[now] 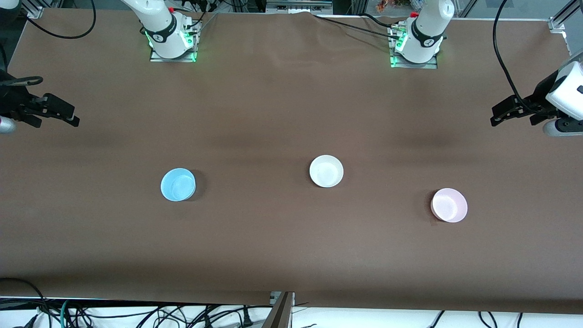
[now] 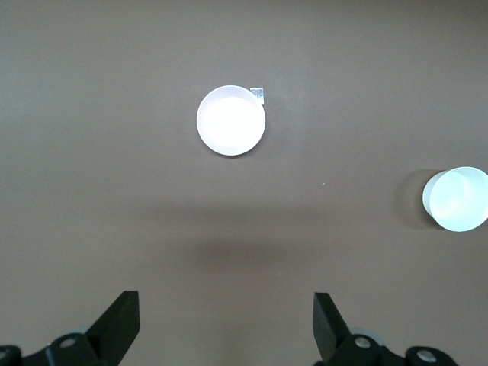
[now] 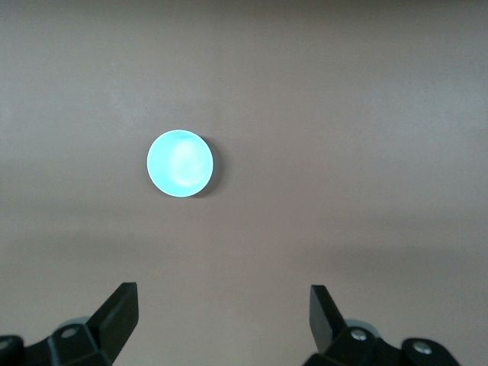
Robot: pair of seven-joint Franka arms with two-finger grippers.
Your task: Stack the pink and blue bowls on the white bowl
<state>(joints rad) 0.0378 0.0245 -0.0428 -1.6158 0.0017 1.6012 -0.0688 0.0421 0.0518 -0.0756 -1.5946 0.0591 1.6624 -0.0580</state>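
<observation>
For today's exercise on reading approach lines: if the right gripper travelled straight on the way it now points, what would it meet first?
Judging by its wrist view, the open right gripper points down at bare table; it would probably meet that first. The blue bowl sits off that line, though depth is unclear.

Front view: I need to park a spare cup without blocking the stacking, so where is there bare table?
Bare brown table lies between all three bowls: blue bowl, white bowl, pink bowl. The strip nearer the camera than the bowls is bare too. Nowhere is crowded; left gripper and right gripper wait, open, at the table's ends.
</observation>
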